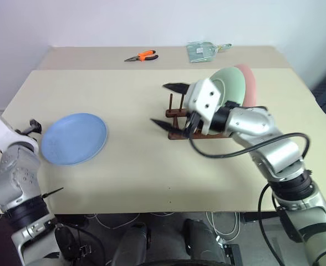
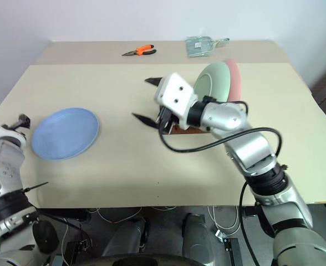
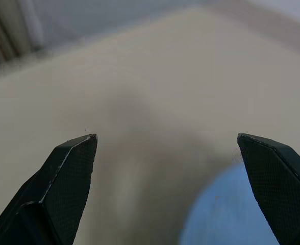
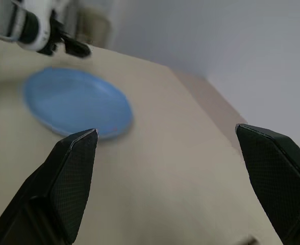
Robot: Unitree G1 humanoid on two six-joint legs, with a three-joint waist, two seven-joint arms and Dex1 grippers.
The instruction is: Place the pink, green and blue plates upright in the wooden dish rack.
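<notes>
Right wrist view catches left claw (image 4: 71,47) beside blue plate (image 4: 76,101).

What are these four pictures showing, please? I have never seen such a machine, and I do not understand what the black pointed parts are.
This is a humanoid robot at a beige table. The two wide pictures come from cameras in its head, looking down over its arms. The two close pictures come from a camera on each wrist; the black pointed parts are that arm's jaws. Both the left gripper and the right gripper stand open and hold nothing. On the table a blue plate lies flat. A green plate and a pink plate stand upright in a wooden dish rack. At the far edge lie orange-handled pliers and a clear packet.
</notes>
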